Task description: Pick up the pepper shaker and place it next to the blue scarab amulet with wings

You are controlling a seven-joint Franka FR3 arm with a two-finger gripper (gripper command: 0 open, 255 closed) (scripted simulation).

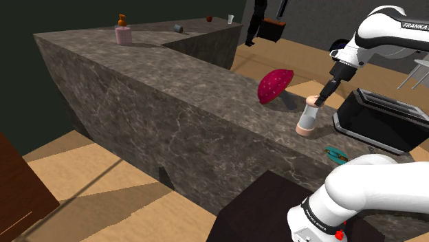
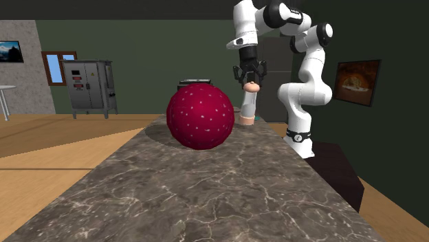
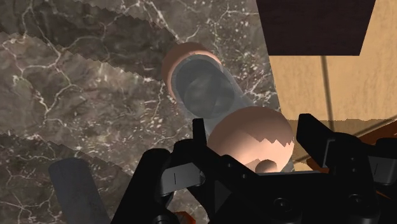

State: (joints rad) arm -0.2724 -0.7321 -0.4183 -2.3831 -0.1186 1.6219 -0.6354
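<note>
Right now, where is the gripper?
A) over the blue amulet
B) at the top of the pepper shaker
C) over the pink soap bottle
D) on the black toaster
B: in the shoulder view the gripper is at the cap of the upright pepper shaker, which stands on the counter beside the red dotted dome.

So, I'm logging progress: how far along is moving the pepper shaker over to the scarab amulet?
Done: the claw is at the pepper shaker's cap. In hand: the grasp; the shaker stands upright on the counter, apparently unlifted, and I cannot tell whether the grip is closed. Left: lift, carry to the blue amulet, set down beside it.
</note>
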